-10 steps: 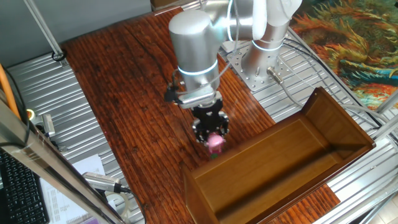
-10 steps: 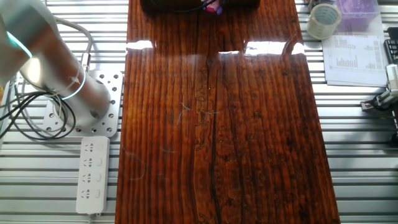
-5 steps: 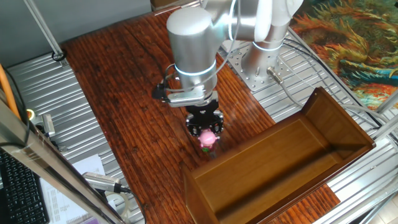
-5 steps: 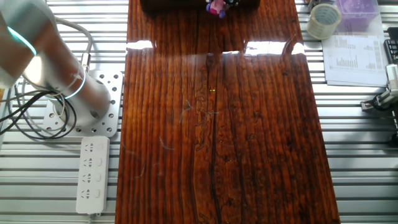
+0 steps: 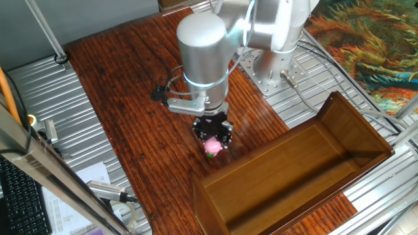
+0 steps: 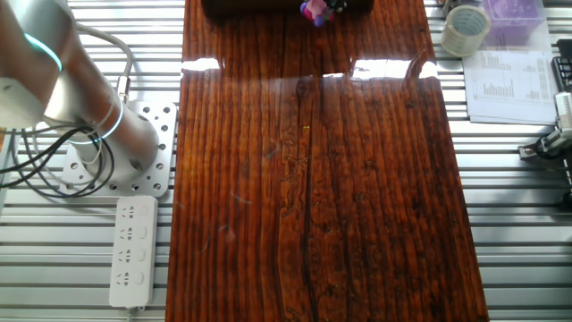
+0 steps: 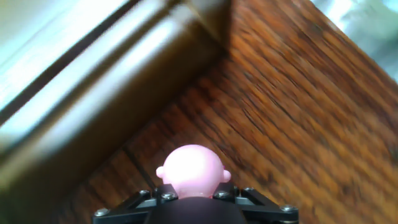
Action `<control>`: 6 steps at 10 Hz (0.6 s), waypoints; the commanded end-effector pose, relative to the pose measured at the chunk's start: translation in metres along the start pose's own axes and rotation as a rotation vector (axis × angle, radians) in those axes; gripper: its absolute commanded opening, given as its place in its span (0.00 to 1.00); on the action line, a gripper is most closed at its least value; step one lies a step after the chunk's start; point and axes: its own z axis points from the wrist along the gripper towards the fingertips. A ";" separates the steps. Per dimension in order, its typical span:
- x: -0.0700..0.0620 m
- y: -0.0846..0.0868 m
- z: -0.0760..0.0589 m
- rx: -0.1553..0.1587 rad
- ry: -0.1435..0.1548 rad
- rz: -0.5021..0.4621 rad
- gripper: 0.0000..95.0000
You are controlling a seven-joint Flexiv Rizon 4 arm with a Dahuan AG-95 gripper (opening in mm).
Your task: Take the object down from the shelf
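My gripper (image 5: pixel 212 138) is shut on the object (image 5: pixel 212 146), a small rounded pink item, and holds it well above the striped tabletop, beside the shelf's near left wall. The shelf (image 5: pixel 313 163) is a large brown wooden open box lying at the right. In the hand view the pink object (image 7: pixel 191 172) sits between my black fingers (image 7: pixel 146 202), with the shelf's wall (image 7: pixel 93 93) at the upper left. In the other fixed view the object (image 6: pixel 313 9) and gripper (image 6: pixel 315 7) show only at the top edge. The purple-blue bit is barely visible.
The arm's base plate (image 5: pixel 271 68) stands behind the shelf. A white power strip (image 6: pixel 132 250) and cables lie left of the tabletop. A tape roll (image 6: pixel 466 29) and papers (image 6: pixel 509 85) lie at the right. Metal ribbed table surrounds the wooden top (image 6: pixel 313 197).
The gripper, holding the pink object, has barely moved and is still beside the shelf's wall. The wrist has turned somewhat.
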 end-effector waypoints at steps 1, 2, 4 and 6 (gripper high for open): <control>0.000 -0.002 -0.002 0.075 0.052 0.421 0.00; 0.000 -0.002 -0.002 0.080 0.056 0.457 0.00; 0.002 -0.005 -0.003 0.078 0.053 0.452 0.00; 0.004 -0.018 -0.004 0.077 0.050 0.435 0.00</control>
